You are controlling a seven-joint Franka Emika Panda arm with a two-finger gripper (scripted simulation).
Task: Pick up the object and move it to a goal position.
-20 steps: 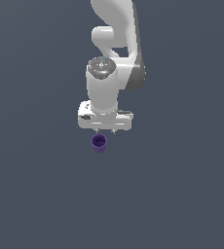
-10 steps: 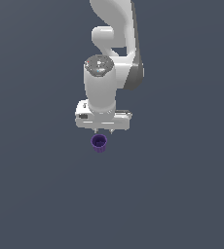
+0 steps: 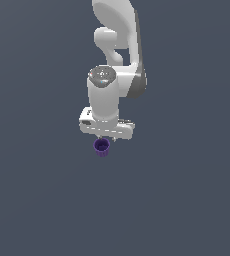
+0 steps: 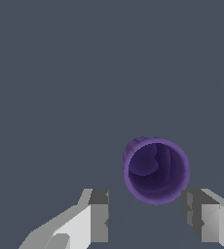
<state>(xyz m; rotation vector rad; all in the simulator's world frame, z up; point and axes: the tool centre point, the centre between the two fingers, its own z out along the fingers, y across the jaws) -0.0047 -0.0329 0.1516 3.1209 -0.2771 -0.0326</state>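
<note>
So the little dark purple cup (image 3: 102, 147) is sitting upright on the flat grey floor (image 3: 187, 200), mouth facing up, and in the wrist view you can look straight down into it (image 4: 156, 170), with a bit of its outer wall showing on one side of the rim. It's right under the white gripper (image 3: 107, 138), just below the hand's bottom edge in the exterior view and a touch toward the exterior view's left of the hand's middle. The gripper (image 4: 145, 216) is spread wide, both fingers (image 4: 98, 214) showing with a gap between them bigger than the cup's mouth, and nothing is held; the cup isn't between the fingertips, it sits just past them and closer to one finger than the other, not touching either as far as I can tell. The white arm (image 3: 118, 45) comes down from the top of the exterior view, wrist pointing straight down. Room-wise it's wide open: plain grey surface on every side of the cup, no edges, walls or borders visible in either view. No brands, labels or writing that I can read anywhere on the cup or the arm.
</note>
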